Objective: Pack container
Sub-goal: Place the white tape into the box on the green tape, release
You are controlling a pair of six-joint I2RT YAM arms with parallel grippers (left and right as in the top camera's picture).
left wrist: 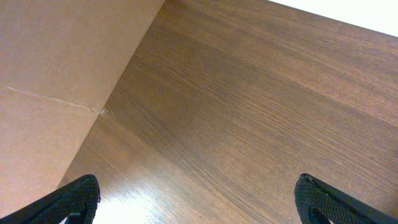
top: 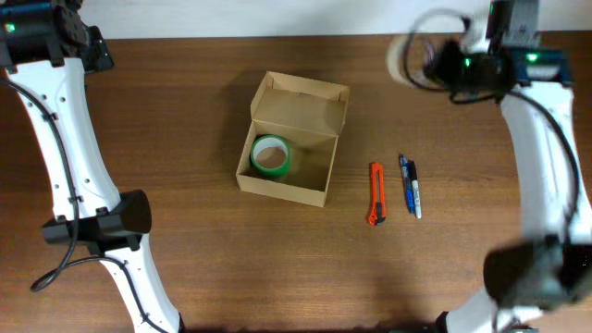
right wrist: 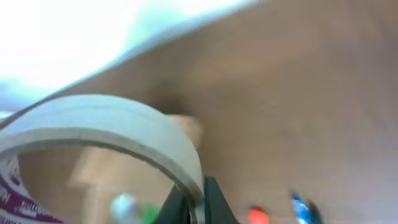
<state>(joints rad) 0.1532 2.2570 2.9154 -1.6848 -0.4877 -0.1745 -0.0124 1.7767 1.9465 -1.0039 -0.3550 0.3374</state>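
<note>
The box is set at the centre of the table, long axis roughly along the far edge, lid raised toward it. A pale tape roll is clamped by the right gripper; the left gripper is spread wide.

Left arm runs up the left edge of the frame; left gripper at upper left, jaws spread wide, holding nothing. Right arm reaches to upper right; right gripper clamped on a pale tape roll
</note>
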